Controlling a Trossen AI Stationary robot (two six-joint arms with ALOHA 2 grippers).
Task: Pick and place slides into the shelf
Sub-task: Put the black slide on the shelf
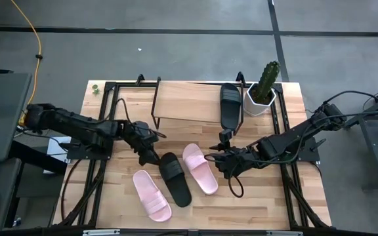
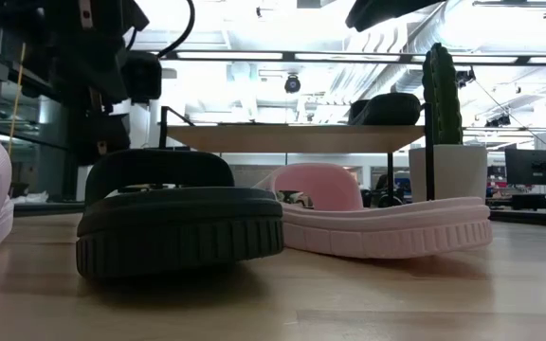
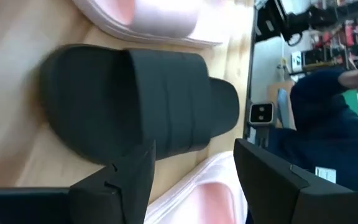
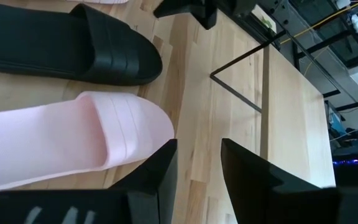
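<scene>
Three slides lie soles down on the table: a pink one [image 1: 151, 195] near the front, a black one [image 1: 176, 178] beside it, and a second pink one [image 1: 200, 168] to its right. Another black slide [image 1: 230, 105] rests on the shelf [image 1: 189, 101] at the far side. My left gripper [image 1: 151, 156] hangs open just short of the table's black slide [image 3: 135, 106], by its strap end, pointing slantwise down. My right gripper [image 1: 218, 160] is open beside the right pink slide [image 4: 73, 143], with nothing between its fingers.
A cactus in a white pot [image 1: 262, 92] stands at the shelf's right end. Dark metal frame rails [image 1: 104, 164] run along both table sides. A person in dark blue [image 3: 328, 124] shows beyond the table. Bare wood [image 1: 254, 196] lies at the near right.
</scene>
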